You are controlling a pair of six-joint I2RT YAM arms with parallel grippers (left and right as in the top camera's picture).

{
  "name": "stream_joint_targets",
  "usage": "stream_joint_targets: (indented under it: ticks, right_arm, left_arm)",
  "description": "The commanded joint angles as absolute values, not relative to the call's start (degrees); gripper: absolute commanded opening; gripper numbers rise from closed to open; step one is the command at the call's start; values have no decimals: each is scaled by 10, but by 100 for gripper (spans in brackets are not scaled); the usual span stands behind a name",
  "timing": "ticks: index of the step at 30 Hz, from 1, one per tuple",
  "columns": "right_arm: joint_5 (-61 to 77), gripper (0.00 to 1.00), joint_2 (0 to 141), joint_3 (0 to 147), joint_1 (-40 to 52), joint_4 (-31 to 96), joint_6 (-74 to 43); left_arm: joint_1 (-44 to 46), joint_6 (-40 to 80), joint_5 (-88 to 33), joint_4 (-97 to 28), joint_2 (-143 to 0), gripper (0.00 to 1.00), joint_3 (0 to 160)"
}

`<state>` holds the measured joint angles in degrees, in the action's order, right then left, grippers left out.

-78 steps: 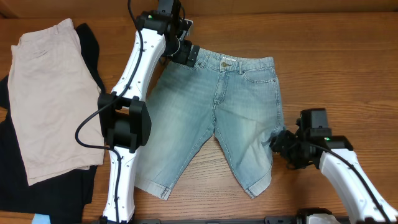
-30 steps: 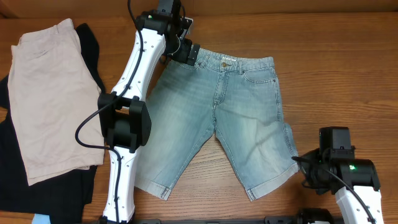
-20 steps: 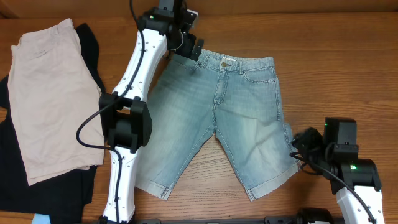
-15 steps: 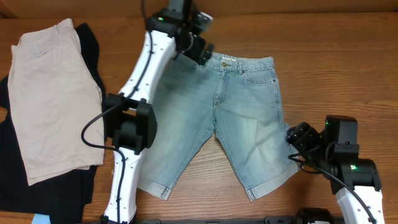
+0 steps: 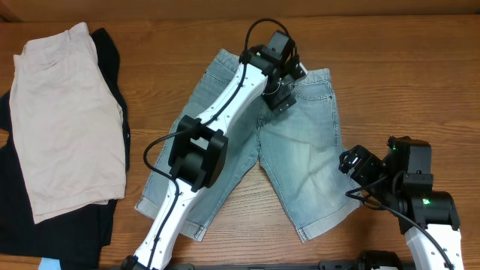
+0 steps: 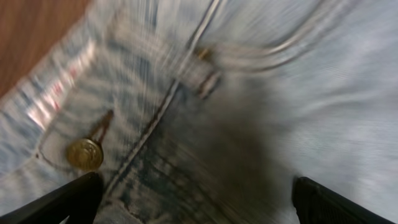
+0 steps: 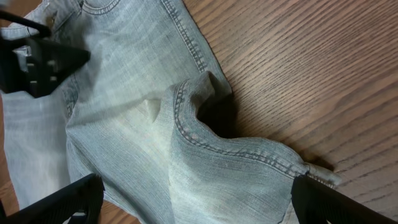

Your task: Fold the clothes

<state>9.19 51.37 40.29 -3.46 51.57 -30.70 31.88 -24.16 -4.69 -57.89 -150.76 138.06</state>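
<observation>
The clothes, light-blue denim shorts [image 5: 300, 150], lie flat on the wooden table with the waist at the far side and the legs toward me. My left gripper [image 5: 280, 91] hangs open low over the fly. The left wrist view is blurred and shows denim [image 6: 261, 93] and a brass button [image 6: 85, 154] between the spread fingertips [image 6: 68, 200]. My right gripper [image 5: 354, 161] stands open at the outer edge of the right leg. In the right wrist view a small raised wrinkle [image 7: 199, 106] sits at the side seam, and the cloth [image 7: 205, 174] lies loose under the open jaws.
Beige shorts [image 5: 64, 112] lie on a black garment [image 5: 111, 56] at the left side of the table. Bare wood [image 5: 405, 82] shows to the right of the denim shorts and along the far edge.
My left arm swung right, from the waist's left corner to over the fly. My right gripper opened, let go of the right leg's edge and rose slightly toward the far side.
</observation>
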Motion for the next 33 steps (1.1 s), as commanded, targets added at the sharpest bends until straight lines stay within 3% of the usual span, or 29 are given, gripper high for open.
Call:
stream_joint_targets:
  ticks: [1, 14, 21, 30, 33]
  right_arm:
    - [95, 100, 509, 420, -38, 512, -300]
    - [81, 100, 593, 420, -38, 455, -299]
    - [88, 100, 743, 420, -38, 416, -299]
    - [138, 80, 837, 420, 4, 355, -265]
    - [138, 69, 837, 420, 27, 336, -265]
  left_arm:
    - [315, -183, 10, -578, -1531, 100, 1388]
    - [225, 35, 90, -585, -1533, 100, 1388]
    - [138, 95, 7, -632, -1533, 100, 1388]
    - [93, 125, -119, -728, -1532, 100, 1407]
    - [93, 124, -132, -768, -1531, 100, 1442]
